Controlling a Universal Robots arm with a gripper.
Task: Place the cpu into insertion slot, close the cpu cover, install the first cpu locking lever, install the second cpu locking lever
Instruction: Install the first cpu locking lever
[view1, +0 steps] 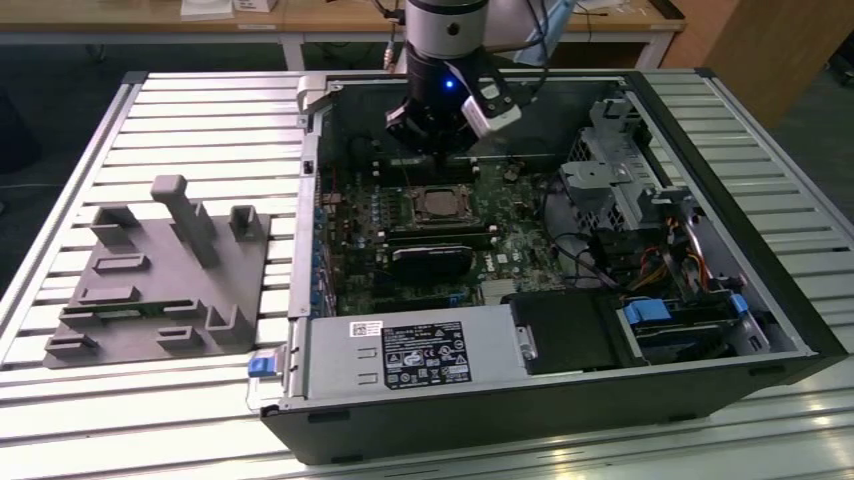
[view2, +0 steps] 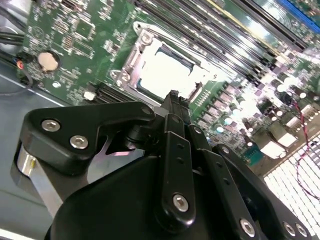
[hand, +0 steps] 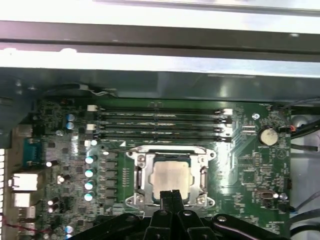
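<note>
One gripper (hand: 170, 194), its fingers pressed together with nothing held, sits low inside the open case (view1: 747, 300). In both wrist views the tips are at an edge of the slot (hand: 134, 156); cannot tell if they touch it. The cpu (hand: 171, 175) lies flat in the slot, pale face up. The cover (hand: 145, 177) is down around it as a silver frame, with the cpu showing through its window. Cannot tell if the levers are locked. The green board (hand: 250, 165) surrounds the slot, and a coin battery (hand: 269, 135) sits well off to one side of it. In the exterior view the gripper (view1: 438, 155) hangs over the board just beyond the cpu (view1: 441, 205), and the case lies on its side on a slatted table (view1: 200, 110). A grey fixture (view1: 160, 280) rests on the table to the exterior view's left of the case. A labelled power supply (view1: 414, 355) fills the near corner of the case.
</note>
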